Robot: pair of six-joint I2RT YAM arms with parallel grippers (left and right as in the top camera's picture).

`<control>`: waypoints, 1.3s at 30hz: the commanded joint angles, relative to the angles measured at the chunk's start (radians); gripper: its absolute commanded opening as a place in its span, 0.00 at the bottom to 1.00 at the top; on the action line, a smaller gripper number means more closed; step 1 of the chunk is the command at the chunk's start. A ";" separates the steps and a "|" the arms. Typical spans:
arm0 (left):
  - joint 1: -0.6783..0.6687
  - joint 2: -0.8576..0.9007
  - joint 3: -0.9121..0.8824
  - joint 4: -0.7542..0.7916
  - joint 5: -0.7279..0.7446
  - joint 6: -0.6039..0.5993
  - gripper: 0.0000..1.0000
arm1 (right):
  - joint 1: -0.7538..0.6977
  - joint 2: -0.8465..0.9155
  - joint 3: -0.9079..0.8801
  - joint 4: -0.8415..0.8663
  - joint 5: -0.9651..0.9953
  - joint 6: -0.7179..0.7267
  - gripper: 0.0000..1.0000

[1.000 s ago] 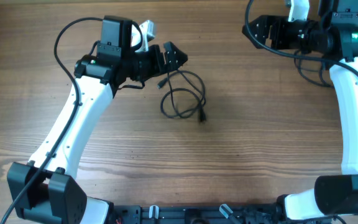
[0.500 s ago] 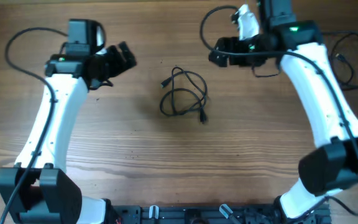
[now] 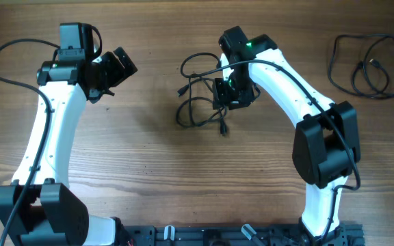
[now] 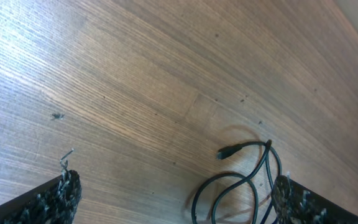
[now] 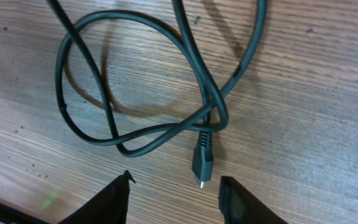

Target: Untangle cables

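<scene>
A tangle of thin black cables [image 3: 178, 115] lies on the wooden table at mid-centre. My right gripper [image 3: 228, 98] hangs over its right side. In the right wrist view the crossed loops [image 5: 135, 134] lie ahead of the right gripper [image 5: 176, 194], and a silver-tipped plug [image 5: 202, 163] sits just before the gap; the jaws stand apart with nothing between them. My left gripper [image 3: 118, 65] is off to the left, wide open and empty. The left wrist view shows the cables [image 4: 244, 180] and a small plug [image 4: 224, 153] near the right finger [image 4: 297, 199].
A second black cable [image 3: 364, 65] lies in loose loops at the far right of the table. The right arm's own thicker cable [image 3: 190, 63] arcs above the tangle. Bare wood shows between the left gripper and the tangle.
The right arm has swung in from the far right to sit over the tangle, its jaws narrowing. The left arm has drawn back to the left, away from the cables.
</scene>
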 commanded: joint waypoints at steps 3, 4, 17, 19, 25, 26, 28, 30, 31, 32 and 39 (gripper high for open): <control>-0.002 0.011 0.005 -0.009 -0.017 -0.014 1.00 | 0.024 0.013 -0.081 0.029 0.024 0.038 0.43; -0.002 0.011 0.003 -0.008 -0.017 -0.014 1.00 | 0.031 0.013 -0.105 0.057 0.021 0.040 0.43; -0.003 0.047 -0.008 -0.009 -0.016 -0.014 1.00 | 0.082 0.014 -0.192 0.238 -0.061 0.087 0.31; -0.003 0.058 -0.008 -0.009 -0.016 -0.014 1.00 | 0.082 0.021 -0.192 0.239 -0.053 0.098 0.31; -0.003 0.058 -0.008 -0.008 -0.017 -0.014 1.00 | 0.082 0.052 -0.191 0.248 -0.055 0.108 0.14; -0.003 0.058 -0.008 -0.008 -0.017 -0.014 1.00 | 0.082 0.051 -0.188 0.251 -0.055 0.108 0.04; -0.003 0.058 -0.008 -0.008 -0.017 -0.014 1.00 | 0.074 0.037 -0.158 0.249 -0.051 0.088 0.04; -0.003 0.058 -0.008 -0.008 -0.017 -0.014 1.00 | 0.044 -0.034 -0.088 0.233 -0.052 -0.004 0.04; -0.003 0.058 -0.008 -0.008 -0.017 -0.014 1.00 | 0.032 -0.064 -0.057 0.222 -0.062 -0.040 0.04; -0.003 0.058 -0.008 -0.008 -0.017 -0.014 1.00 | 0.014 -0.109 -0.015 0.209 -0.114 -0.128 0.04; -0.003 0.058 -0.008 -0.005 -0.017 -0.014 1.00 | -0.199 -0.385 0.266 0.074 -0.206 -0.259 0.04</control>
